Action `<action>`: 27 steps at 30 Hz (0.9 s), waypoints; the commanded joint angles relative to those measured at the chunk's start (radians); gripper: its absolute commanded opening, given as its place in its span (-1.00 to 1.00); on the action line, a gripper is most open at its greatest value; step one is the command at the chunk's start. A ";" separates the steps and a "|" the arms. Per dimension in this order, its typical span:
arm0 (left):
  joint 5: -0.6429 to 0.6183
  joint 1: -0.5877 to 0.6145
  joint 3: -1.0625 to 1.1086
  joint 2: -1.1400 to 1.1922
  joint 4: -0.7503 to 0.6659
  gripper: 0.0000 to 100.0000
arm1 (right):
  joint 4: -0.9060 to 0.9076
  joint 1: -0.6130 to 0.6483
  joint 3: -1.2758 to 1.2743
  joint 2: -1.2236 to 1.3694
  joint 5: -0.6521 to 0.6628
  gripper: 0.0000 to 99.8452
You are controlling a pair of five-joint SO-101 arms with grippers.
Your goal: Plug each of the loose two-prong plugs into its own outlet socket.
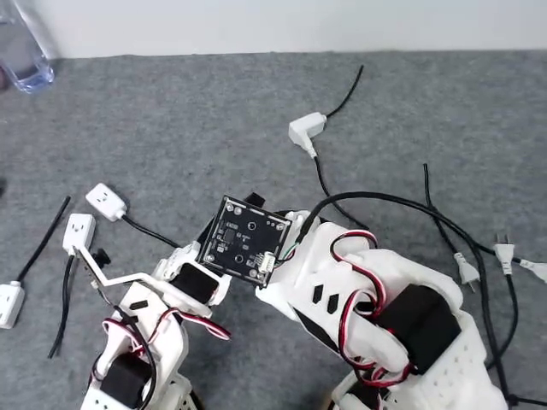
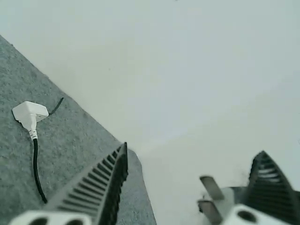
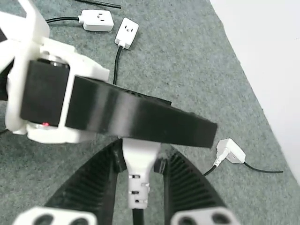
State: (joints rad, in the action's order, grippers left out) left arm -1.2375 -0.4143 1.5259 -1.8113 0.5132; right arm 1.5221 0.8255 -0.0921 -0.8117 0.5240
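The white plug (image 3: 139,178) is clamped in the right gripper (image 3: 141,157), raised above the carpet (image 1: 214,111) mid-table. The left gripper (image 2: 193,151), jaws spread wide, crosses it; its black finger (image 3: 140,115) hides the prongs (image 2: 209,187) from the right wrist camera.

The left arm (image 1: 141,337) and right arm (image 1: 385,325) lean inward, wrists meeting. The left gripper (image 2: 193,151) gapes wide (its black finger lies across the other's fingertips); the right gripper (image 3: 139,157) pinches a white plug (image 3: 138,180).
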 commanded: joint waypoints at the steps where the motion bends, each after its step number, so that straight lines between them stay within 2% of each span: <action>1: -0.005 -0.003 0.012 -0.009 0.015 -0.23 | 0.019 0.013 0.115 -0.041 0.008 -0.98; 15: -0.005 -0.003 0.013 -0.009 0.015 -0.23 | 0.019 0.010 0.106 -0.031 0.008 -0.98; 20: -0.005 -0.003 0.013 -0.009 0.015 -0.23 | -0.018 0.002 -0.025 -0.030 0.017 -0.98; 27: -0.005 -0.002 0.019 -0.009 0.017 -0.23 | -0.117 -0.165 -0.290 -0.031 0.080 -0.98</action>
State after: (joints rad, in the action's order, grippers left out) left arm -1.2390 -0.4097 1.5459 -1.8113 0.5224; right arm 1.4454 0.7242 -0.3176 -0.8316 0.5639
